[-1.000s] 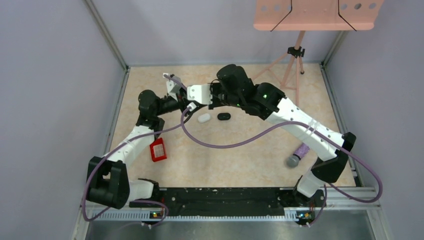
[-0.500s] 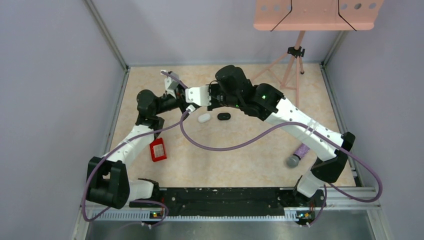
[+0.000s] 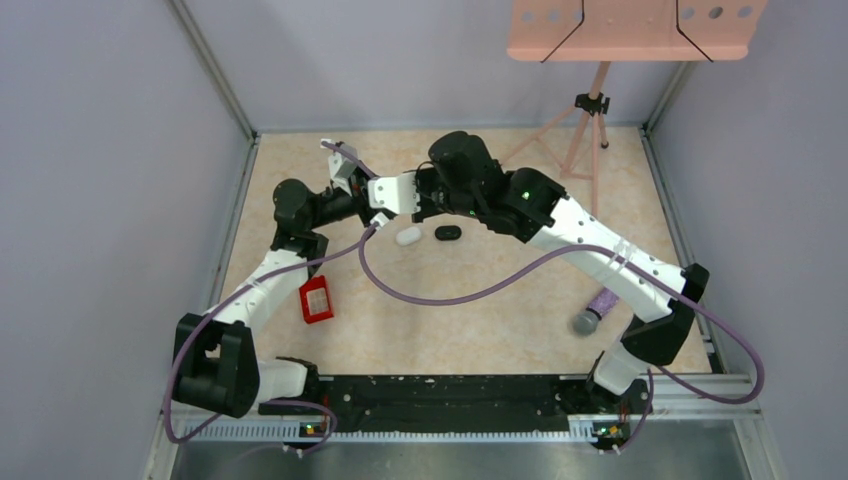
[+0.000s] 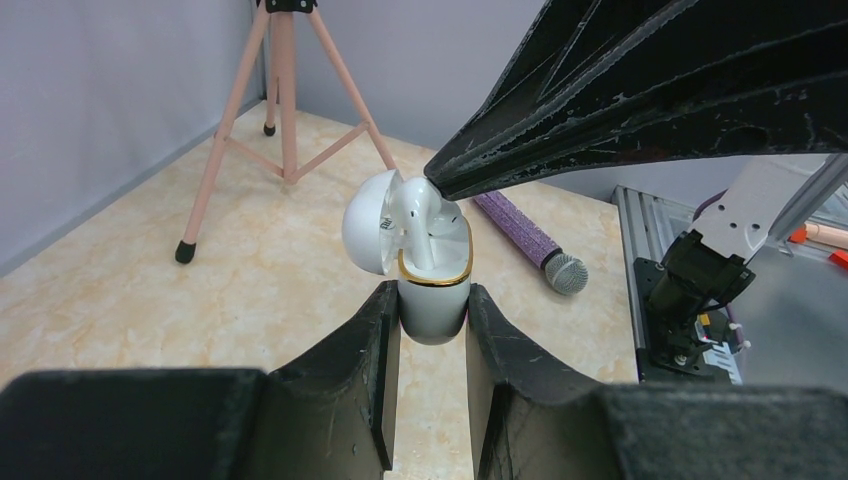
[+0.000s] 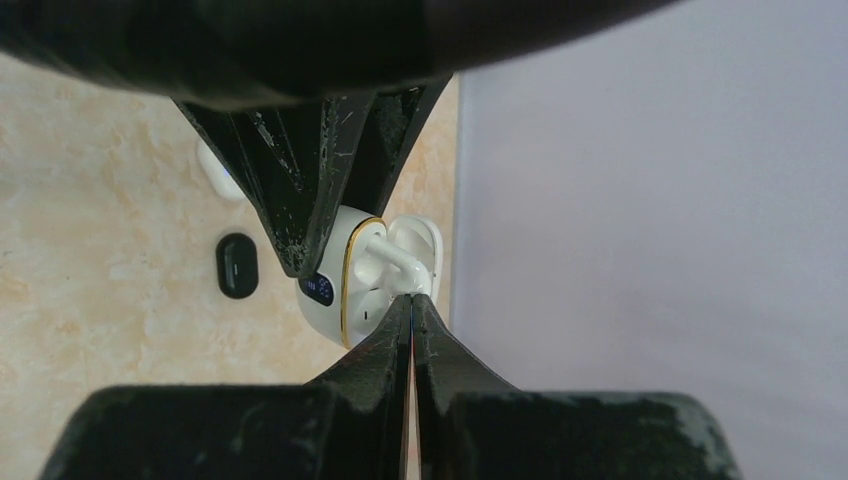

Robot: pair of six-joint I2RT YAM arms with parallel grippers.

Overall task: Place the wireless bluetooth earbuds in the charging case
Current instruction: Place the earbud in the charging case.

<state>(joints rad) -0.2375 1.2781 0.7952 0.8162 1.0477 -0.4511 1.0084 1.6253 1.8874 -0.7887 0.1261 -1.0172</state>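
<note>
Left claw (image 4: 432, 300): clamped on the lower body of the charging case (image 4: 433, 318), holding it upright above the desk (image 3: 480, 320)
Case lid (image 4: 365, 222): open, tipped back to one side
Earbud (image 4: 416, 215): white, standing stem-down in the charging case, its head above the gold rim
Right claw (image 5: 411, 303): fingers pressed together, nothing between them, tips touching the earbud's head
Desk below: closed white case (image 3: 407, 236) just beside a black case (image 3: 448, 232); microphone (image 3: 592, 312) well apart at the right

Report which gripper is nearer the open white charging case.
Left. The left gripper clamps the charging case by its body, one finger on each side. The right gripper, shut, is above it, its tip at the white earbud standing in the case.
</note>
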